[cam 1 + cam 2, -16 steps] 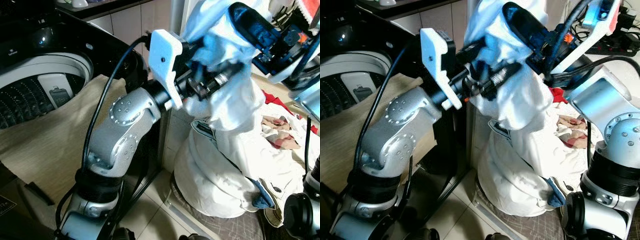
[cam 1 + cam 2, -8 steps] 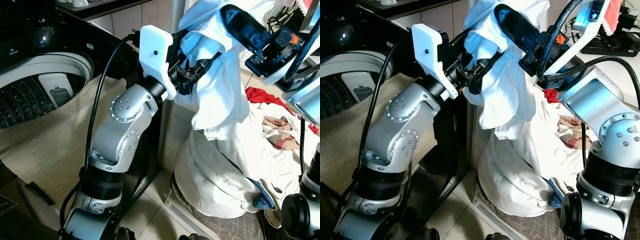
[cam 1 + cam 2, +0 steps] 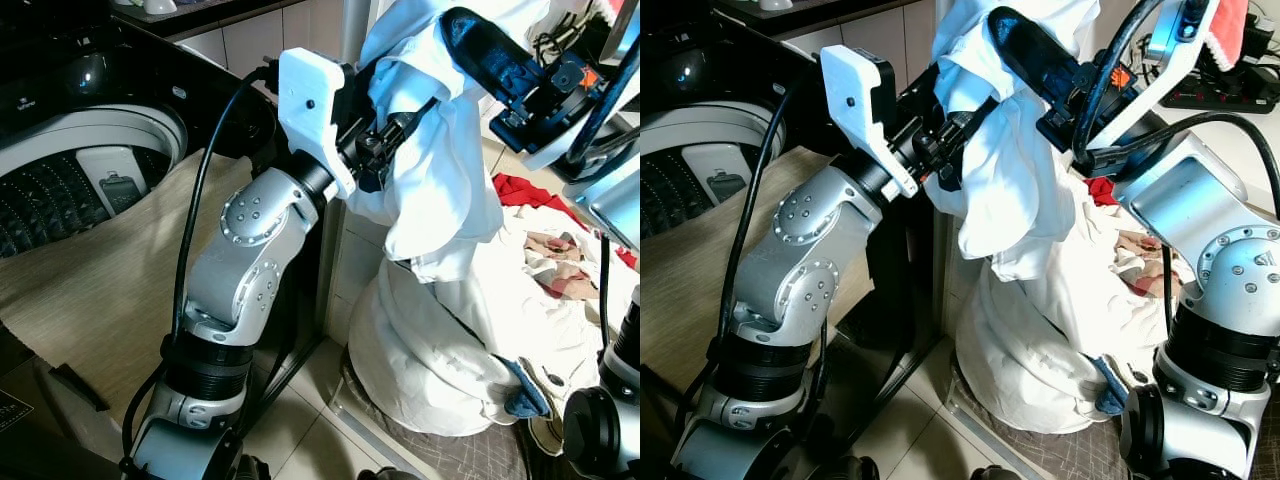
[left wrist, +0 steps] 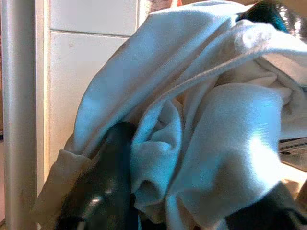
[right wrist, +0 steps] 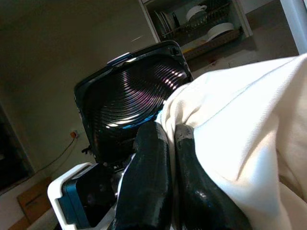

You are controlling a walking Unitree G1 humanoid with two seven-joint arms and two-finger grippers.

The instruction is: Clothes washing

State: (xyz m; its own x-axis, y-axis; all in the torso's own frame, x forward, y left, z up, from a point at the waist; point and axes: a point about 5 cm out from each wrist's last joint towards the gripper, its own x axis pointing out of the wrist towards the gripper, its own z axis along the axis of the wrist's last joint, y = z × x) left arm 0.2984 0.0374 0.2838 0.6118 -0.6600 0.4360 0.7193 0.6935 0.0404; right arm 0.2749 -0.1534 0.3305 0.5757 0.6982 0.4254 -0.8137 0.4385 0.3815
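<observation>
A large white garment (image 3: 440,180) hangs between my two raised grippers and trails down onto a white heap (image 3: 430,360) on the floor. My left gripper (image 3: 388,128) is open around it; in the left wrist view the cloth (image 4: 201,124) is bunched between the black fingers (image 4: 103,187). My right gripper (image 3: 478,45) is higher and to the right, its fingers (image 5: 153,187) pressed together on the garment's upper edge (image 5: 240,129). The top-loading washing machine (image 3: 80,180) stands open at the left, drum visible.
A beige cloth (image 3: 100,280) drapes over the washer's front. More laundry, including a red piece (image 3: 520,188), lies on the floor to the right. The washer's raised lid (image 5: 134,105) appears in the right wrist view. A metal pole (image 4: 17,110) stands by the tiled wall.
Both grippers have carried the white garment a little up and to the left, towards the washer; its hanging part has pulled straighter. Little has moved in the last half second.
</observation>
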